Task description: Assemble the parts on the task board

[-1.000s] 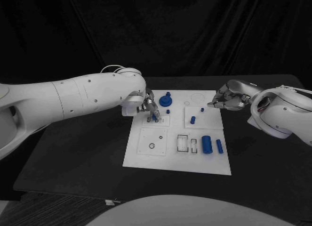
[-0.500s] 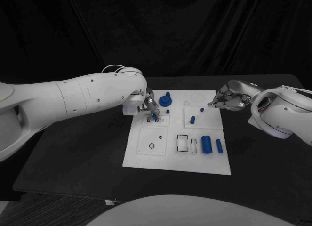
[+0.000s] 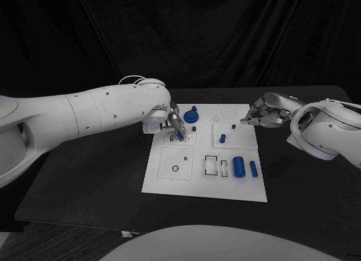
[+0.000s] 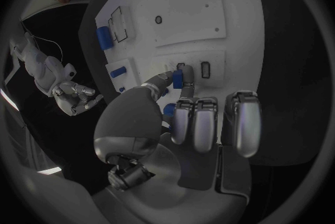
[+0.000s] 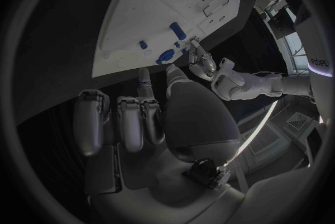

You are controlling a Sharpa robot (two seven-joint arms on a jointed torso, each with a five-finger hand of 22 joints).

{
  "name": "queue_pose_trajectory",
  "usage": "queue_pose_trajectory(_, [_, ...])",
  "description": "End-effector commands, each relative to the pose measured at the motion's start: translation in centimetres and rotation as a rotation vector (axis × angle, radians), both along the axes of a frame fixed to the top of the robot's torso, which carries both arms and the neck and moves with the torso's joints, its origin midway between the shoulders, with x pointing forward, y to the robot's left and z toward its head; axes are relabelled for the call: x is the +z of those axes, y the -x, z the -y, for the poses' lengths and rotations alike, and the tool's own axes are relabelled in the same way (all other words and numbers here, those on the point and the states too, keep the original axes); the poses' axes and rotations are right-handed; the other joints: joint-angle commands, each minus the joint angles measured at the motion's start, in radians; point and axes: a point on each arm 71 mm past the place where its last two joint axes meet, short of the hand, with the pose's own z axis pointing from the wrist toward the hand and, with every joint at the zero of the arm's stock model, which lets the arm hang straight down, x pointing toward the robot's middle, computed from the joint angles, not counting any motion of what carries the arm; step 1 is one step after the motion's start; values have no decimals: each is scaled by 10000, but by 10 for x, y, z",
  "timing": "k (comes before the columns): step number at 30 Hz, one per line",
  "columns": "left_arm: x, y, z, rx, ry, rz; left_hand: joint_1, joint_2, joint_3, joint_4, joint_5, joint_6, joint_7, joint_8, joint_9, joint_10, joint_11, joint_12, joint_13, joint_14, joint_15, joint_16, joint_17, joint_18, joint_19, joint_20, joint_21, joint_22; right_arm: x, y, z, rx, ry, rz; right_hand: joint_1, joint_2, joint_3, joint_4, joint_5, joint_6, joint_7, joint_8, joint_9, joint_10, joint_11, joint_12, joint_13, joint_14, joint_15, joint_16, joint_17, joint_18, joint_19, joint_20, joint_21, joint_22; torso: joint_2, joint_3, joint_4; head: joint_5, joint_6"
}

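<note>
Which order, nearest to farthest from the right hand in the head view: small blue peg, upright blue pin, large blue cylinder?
From the right hand:
1. Small blue peg, just beside the hand, at the board's far right.
2. Upright blue pin, a little nearer the robot, mid-board.
3. Large blue cylinder, lying in the near right part.

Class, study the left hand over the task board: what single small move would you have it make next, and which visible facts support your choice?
Probably lower the left hand a little to seat the small blue part it pinches. In the left wrist view the part's tip hangs just at a small slot in the task board, beside a second slot. Whether it has entered is unclear.
</note>
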Motion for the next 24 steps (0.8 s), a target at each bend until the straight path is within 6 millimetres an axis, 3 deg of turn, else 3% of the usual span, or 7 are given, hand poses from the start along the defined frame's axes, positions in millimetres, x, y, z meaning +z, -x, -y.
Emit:
queue_pose_trajectory(1, [-2, 1, 1, -160, 110, -106, -10, 167, 708, -49, 7, 195, -165, -42, -49, 1110, -88, 216, 2750, 1126, -149, 133, 2661, 50, 91, -98, -83, 1528, -1, 0, 1, -134, 43, -48, 199, -39, -57, -55, 171, -55, 11, 82, 156, 1005, 76, 166, 2760, 991, 18, 200, 2767, -13, 285, 87, -152, 2163, -1, 2, 4, -6, 1])
queue_pose_trajectory(24, [-4, 4, -2, -150, 93, -194, -5, 166, 709, -53, 14, 189, -161, -60, -60, 1110, -85, 216, 2750, 1126, -147, 133, 2661, 54, 84, -98, -99, 1517, -1, 0, 1, -129, 77, -96, 199, -39, -57, -55, 171, -55, 11, 82, 156, 1005, 76, 166, 2760, 991, 18, 200, 2767, -13, 285, 87, -152, 2163, 8, -6, 8, 29, 1])
